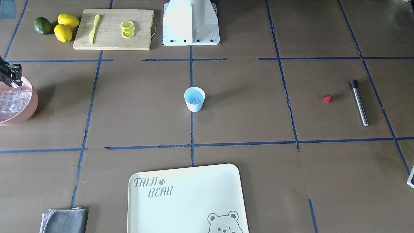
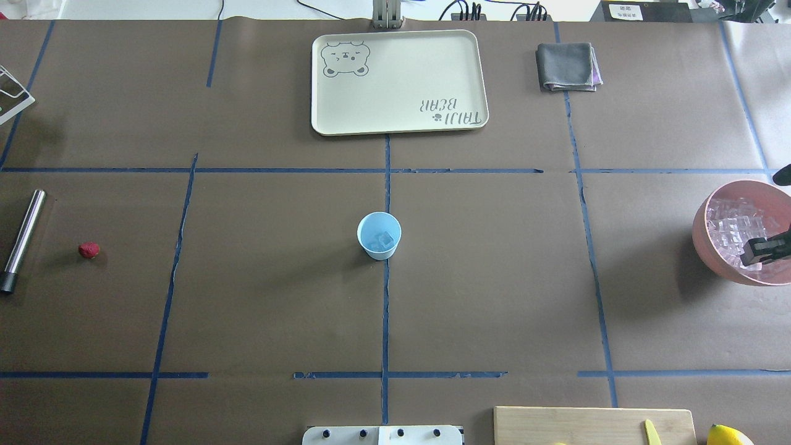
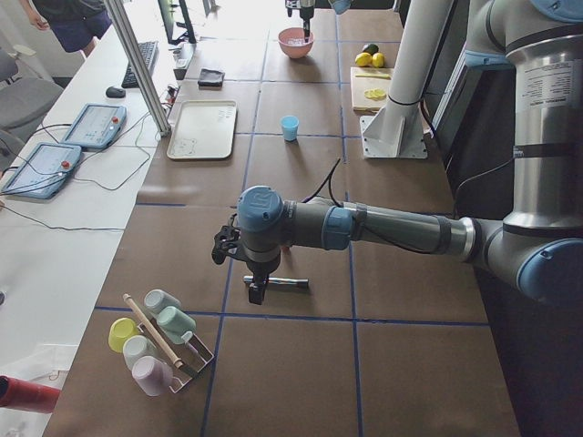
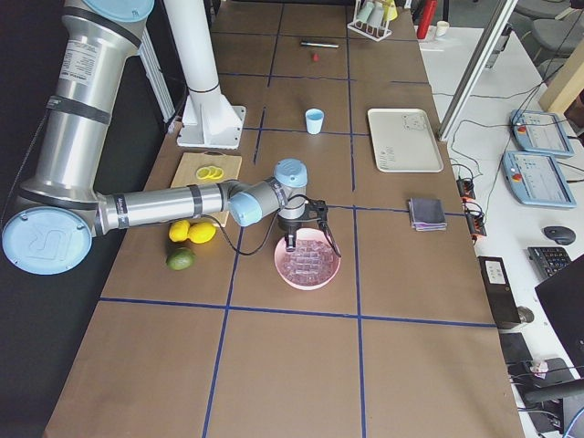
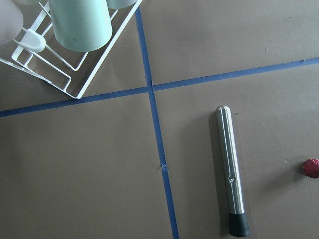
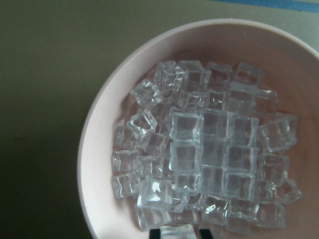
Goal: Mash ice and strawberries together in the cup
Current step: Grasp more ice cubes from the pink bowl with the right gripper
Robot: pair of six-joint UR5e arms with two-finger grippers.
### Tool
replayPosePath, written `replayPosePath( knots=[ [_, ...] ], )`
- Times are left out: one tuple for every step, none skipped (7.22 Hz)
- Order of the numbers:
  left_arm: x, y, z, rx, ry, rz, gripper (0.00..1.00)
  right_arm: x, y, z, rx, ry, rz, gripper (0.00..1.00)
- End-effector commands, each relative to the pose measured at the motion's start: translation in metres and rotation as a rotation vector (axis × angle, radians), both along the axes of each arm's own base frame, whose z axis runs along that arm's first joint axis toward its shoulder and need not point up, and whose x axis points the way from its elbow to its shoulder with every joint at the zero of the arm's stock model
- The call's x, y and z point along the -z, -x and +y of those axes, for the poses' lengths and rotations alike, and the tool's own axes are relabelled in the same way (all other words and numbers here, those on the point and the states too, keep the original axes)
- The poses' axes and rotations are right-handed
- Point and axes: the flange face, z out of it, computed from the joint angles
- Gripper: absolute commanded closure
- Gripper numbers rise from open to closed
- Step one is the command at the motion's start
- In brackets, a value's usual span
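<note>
While my right tool [image 6: 179, 234] hangs low over the pink bowl [image 6: 99, 149], its tips pinch one cube of ice [image 6: 209, 149]. Slick and glassy, it may squirt free on the long carry to the cup [image 2: 379, 235] at the middle of the desk [image 2: 494, 278], which already holds some ice. The strawberry [image 2: 89, 250] lies near the muddler [image 2: 22, 238], where my left tool [image 3: 256, 295] hovers; its state I cannot tell.

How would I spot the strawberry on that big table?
From the light-blue cup at the centre of the table, look toward the end where a steel rod with a black tip lies flat. The strawberry sits between them, close to the rod but not touching: the only red thing there.
</note>
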Motion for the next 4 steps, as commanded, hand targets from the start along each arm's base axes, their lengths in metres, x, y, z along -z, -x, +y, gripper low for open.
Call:
replayPosePath(
  knots=[
    [0.0,0.0,0.0,0.0,0.0,0.0,0.0,0.022,-0.02,-0.013,-0.058,-0.038,-0.023,1.0],
    [0.001,0.0,0.0,0.0,-0.002,0.0,0.0,0.052,-0.012,-0.029,-0.058,-0.098,-0.056,1.0],
    [0.002,0.0,-0.001,0.0,-0.006,0.0,0.0,0.098,0.015,-0.057,-0.03,-0.19,-0.11,1.0],
    [0.002,0.0,-0.002,0.0,-0.005,0.0,0.0,0.138,0.047,-0.079,0.002,-0.212,-0.126,1.0]
  ],
)
